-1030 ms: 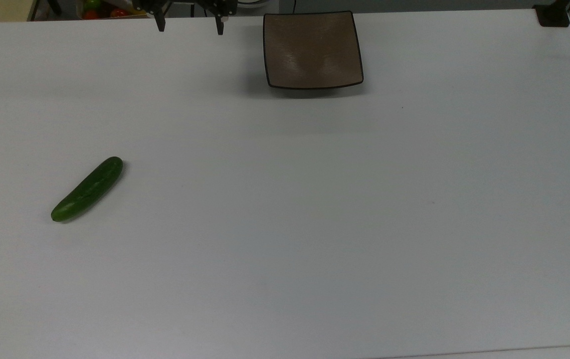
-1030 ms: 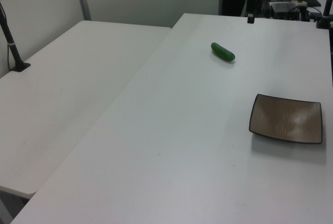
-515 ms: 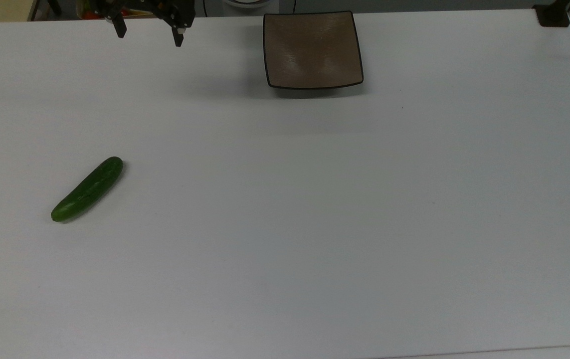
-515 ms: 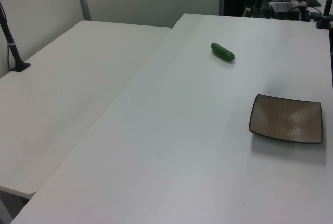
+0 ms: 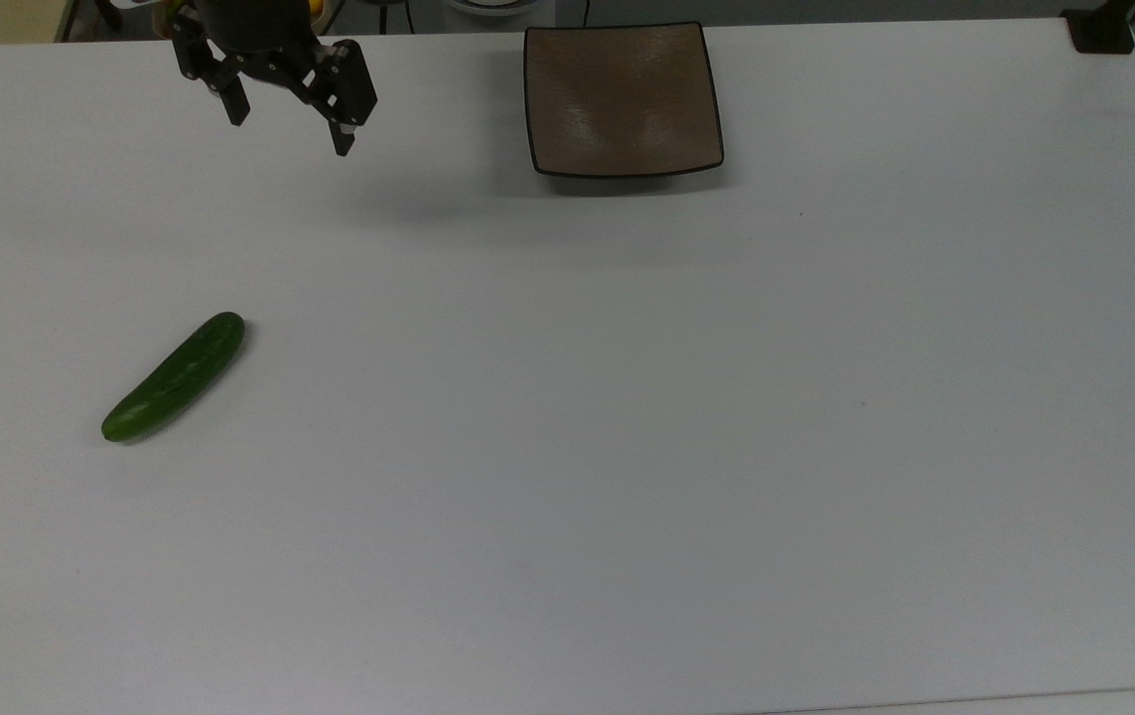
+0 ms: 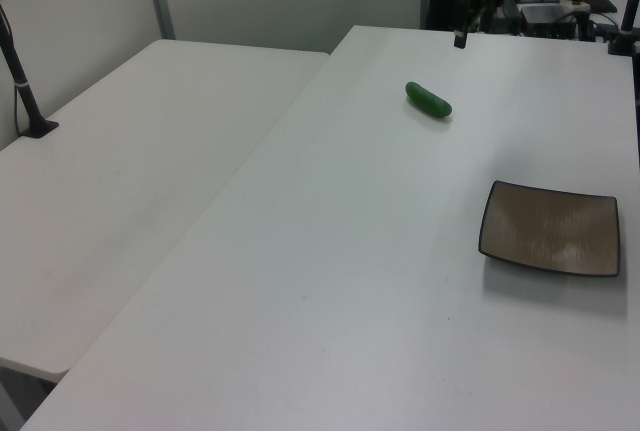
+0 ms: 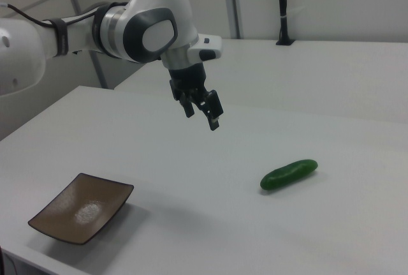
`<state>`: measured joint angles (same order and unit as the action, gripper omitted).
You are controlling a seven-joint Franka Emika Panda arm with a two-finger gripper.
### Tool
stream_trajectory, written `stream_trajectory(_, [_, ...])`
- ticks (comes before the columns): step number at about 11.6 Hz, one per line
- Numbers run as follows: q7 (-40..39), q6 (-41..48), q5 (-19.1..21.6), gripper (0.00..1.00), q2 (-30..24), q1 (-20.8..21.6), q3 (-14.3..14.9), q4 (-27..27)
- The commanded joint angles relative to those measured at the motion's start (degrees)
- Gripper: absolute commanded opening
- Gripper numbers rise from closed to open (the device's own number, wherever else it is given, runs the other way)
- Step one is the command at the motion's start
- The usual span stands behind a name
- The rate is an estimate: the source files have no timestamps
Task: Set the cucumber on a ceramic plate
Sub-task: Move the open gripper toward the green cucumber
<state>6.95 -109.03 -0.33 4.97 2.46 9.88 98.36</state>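
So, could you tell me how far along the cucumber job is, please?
Nothing is done yet: the cucumber lies on the table, apart from the empty ceramic plate. In hand: the open tool hangs above the table, holding nothing. Left: grasping, carrying and placing.

My top view looks straight down on the white table, with the gripper near its upper edge. My left view sits high and far, facing the gripper across the table's length. My right view stands lower and nearer, beside the gripper. All three share the tabletop around it.
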Motion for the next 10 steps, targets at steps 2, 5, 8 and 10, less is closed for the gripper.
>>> stream_trajectory(2, [4.03,-2.41,-0.11,1.0,1.18,0.35,0.05,0.17])
stream_trajectory(5, [4.39,-2.67,-0.11,1.0,1.88,0.26,0.05,0.17])
stream_trajectory(8, [6.31,-4.33,0.15,1.0,3.2,0.35,0.06,0.08])
stream_trajectory(10, [8.61,-5.4,0.07,1.0,4.08,0.78,-0.03,0.17])
